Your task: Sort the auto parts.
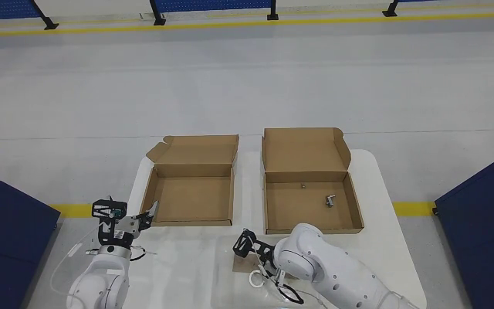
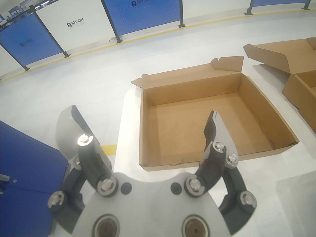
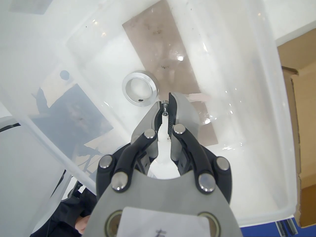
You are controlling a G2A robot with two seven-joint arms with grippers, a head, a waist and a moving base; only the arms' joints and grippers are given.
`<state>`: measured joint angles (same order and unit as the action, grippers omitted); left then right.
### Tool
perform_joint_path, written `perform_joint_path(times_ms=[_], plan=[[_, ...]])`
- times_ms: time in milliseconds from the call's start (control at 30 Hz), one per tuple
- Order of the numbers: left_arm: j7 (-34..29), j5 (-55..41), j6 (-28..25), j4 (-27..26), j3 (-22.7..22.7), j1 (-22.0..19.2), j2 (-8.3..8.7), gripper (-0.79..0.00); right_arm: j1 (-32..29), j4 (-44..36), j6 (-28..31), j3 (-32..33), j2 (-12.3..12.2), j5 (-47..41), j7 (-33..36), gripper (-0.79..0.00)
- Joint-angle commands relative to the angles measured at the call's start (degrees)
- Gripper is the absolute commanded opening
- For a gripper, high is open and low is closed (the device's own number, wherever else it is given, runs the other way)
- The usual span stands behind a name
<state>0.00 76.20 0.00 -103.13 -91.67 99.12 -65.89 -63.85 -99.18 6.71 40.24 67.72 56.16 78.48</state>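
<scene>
My right gripper (image 3: 165, 105) is down inside a clear plastic bin (image 3: 261, 80), shut on a small metal screw (image 3: 164, 109) held between its fingertips. A silver metal ring (image 3: 140, 91) lies on the bin floor just beside the fingertips. In the top view the right arm (image 1: 324, 270) is at the table's front centre. My left gripper (image 2: 145, 127) is open and holds nothing, hovering before the near edge of the left cardboard box (image 2: 269, 114), whose floor is bare. The right cardboard box (image 1: 312, 202) holds a small metal part (image 1: 330, 200) and a tiny screw (image 1: 303, 185).
Both cardboard boxes have their lids folded back toward the far side. The left box (image 1: 193, 197) and the right box stand side by side on the white table (image 1: 386, 185). Blue and white partition panels (image 2: 138, 3) stand beyond the floor.
</scene>
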Motion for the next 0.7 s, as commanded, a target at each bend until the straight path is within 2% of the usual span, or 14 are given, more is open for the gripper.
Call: perform_joint_path(times_ms=[0, 67, 300, 500, 667], plan=[[0.0, 0.0, 0.0, 0.0, 0.0, 0.0, 0.0, 0.0, 0.0, 0.0, 0.0, 0.0, 0.0, 0.0, 0.0, -0.785], [0.0, 0.0, 0.0, 0.0, 0.0, 0.0, 0.0, 0.0, -0.54, -0.03, 0.65, 0.35, -0.11, -0.1, -1.83, -0.785], [0.0, 0.0, 0.0, 0.0, 0.0, 0.0, 0.0, 0.0, -3.17, -5.78, 3.71, 5.0, -1.6, -3.27, -0.68, -0.785], [0.0, 0.0, 0.0, 0.0, 0.0, 0.0, 0.0, 0.0, -8.35, -13.79, 9.24, 12.62, -3.92, -10.27, 0.96, -0.785], [0.0, 0.0, 0.0, 0.0, 0.0, 0.0, 0.0, 0.0, -12.73, -18.55, 13.44, 20.04, -5.74, -20.42, 2.36, -0.785]])
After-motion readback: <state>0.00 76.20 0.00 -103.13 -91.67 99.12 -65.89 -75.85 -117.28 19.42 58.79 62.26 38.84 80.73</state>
